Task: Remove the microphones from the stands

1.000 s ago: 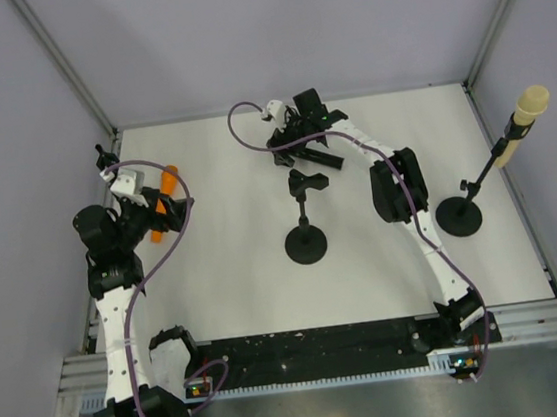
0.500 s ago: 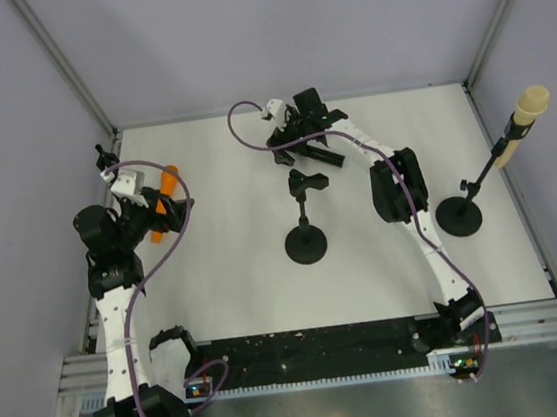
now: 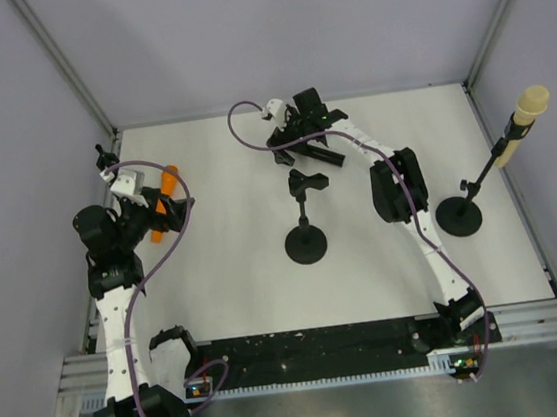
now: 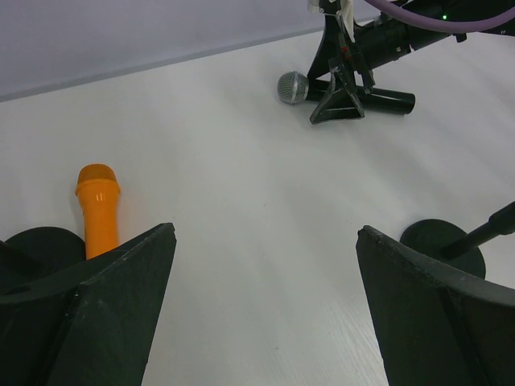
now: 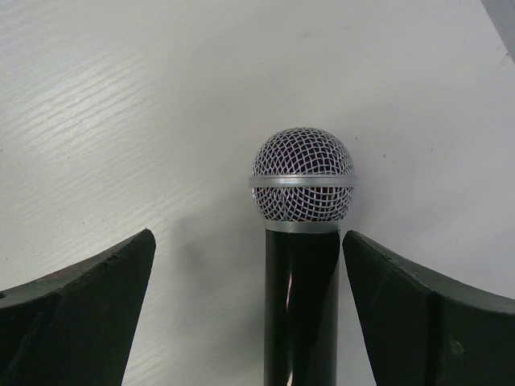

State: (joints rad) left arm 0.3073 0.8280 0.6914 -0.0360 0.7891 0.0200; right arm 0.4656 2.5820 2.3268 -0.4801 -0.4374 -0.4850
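Black right pincer (image 5: 248,235) wide astride microphone (image 5: 302,189)

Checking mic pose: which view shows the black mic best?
Right wrist: black microphone fills the centre, mesh sharp, between open jaws. Left wrist shows it small, far off, lying on the table. Top view barely separates it from the right arm.

A black microphone (image 5: 300,257) with a silver mesh head lies flat on the table (image 3: 224,174) at about 12 o'clock. The stand (image 3: 306,246) at the centre is upright on its round black base, clip empty. At 3 o'clock a beige microphone (image 3: 525,115) sits tilted in a second stand (image 3: 459,216). An orange microphone (image 4: 98,213) lies at 9 o'clock.
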